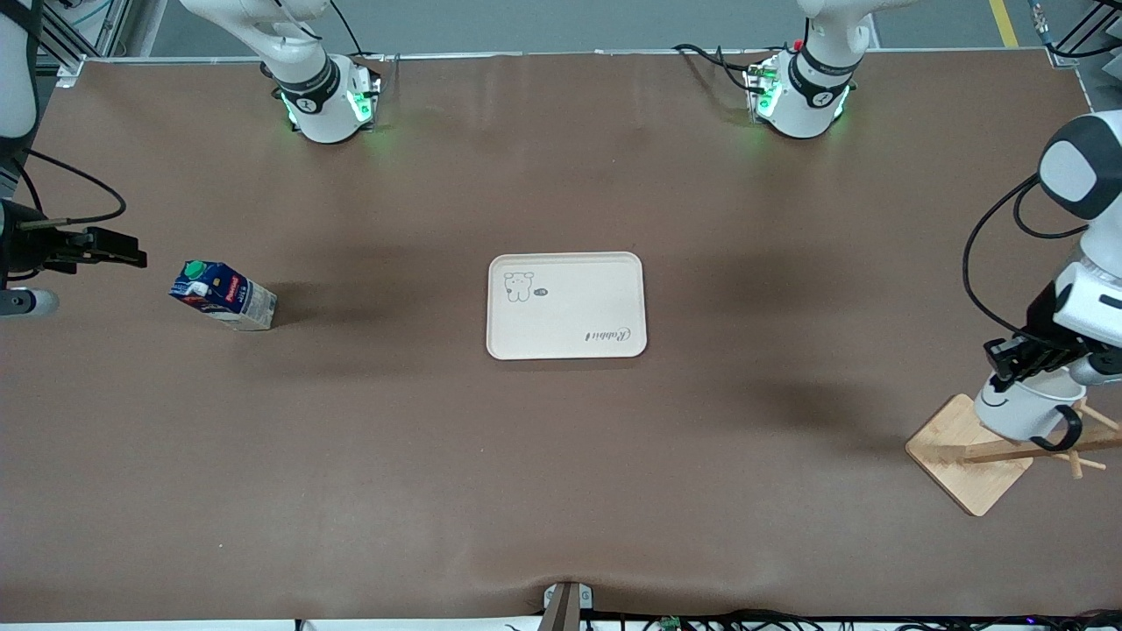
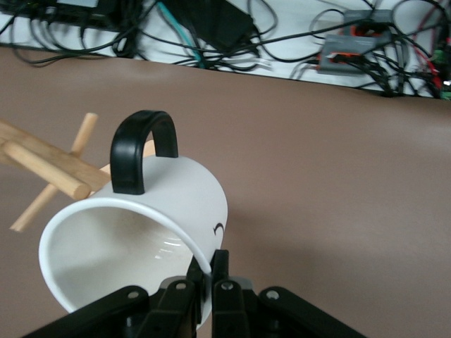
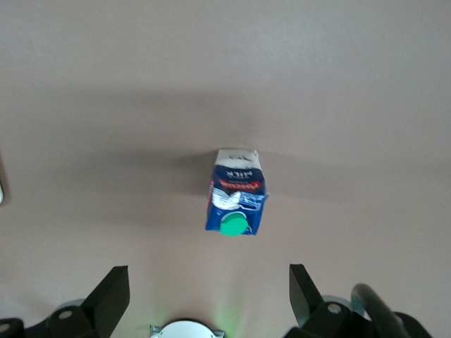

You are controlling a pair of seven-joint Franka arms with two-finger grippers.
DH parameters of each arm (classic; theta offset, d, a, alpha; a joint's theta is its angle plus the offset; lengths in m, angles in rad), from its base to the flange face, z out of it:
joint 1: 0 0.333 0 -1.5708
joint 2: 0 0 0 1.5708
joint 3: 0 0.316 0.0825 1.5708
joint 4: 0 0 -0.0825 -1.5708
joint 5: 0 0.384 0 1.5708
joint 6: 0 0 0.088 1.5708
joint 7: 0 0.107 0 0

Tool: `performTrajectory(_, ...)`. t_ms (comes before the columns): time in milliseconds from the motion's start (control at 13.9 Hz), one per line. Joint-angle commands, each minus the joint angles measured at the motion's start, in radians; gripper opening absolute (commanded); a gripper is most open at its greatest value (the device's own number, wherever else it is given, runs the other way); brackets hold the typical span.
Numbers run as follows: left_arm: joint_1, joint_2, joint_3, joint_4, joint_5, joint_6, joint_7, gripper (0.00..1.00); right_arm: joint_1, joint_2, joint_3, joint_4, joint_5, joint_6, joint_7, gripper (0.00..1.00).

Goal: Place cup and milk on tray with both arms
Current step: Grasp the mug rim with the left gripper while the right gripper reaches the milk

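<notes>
The white cup [image 1: 1021, 410] with a black handle hangs tilted over the wooden rack at the left arm's end of the table. My left gripper [image 1: 1021, 355] is shut on its rim. In the left wrist view the fingers [image 2: 224, 271] pinch the cup [image 2: 176, 204] wall, and the handle [image 2: 143, 150] is close to the rack's pegs. The blue milk [image 1: 223, 295] stands on the table at the right arm's end. My right gripper [image 1: 118, 250] is open and empty beside it, apart from it. The right wrist view shows the milk [image 3: 237, 191] between and ahead of the open gripper [image 3: 206, 296]. The cream tray [image 1: 566, 342] lies empty mid-table.
The wooden rack's square base [image 1: 951, 451] and its pegs [image 1: 1017, 450] stand under the cup near the table's end. The pegs [image 2: 49, 172] stick out next to the cup's handle. Cables lie off the table's edge [image 2: 282, 42].
</notes>
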Motion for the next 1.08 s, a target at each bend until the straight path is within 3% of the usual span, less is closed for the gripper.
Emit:
performTrajectory(0,-0.026,0.006,-0.009,0.071,0.019,-0.104,-0.009,0.00,-0.066,0.044,0.008,0.009,0.036,-0.005,0.002,1.00)
performTrajectory(648,-0.146,0.014,-0.018,0.159,0.022,-0.322,-0.033,0.00,-0.152,0.166,0.005,0.009,0.043,-0.019,0.077,1.00)
performTrajectory(1008,-0.238,0.021,-0.016,0.174,0.022,-0.394,-0.147,0.00,-0.141,0.173,0.006,0.024,0.079,-0.040,0.111,1.00)
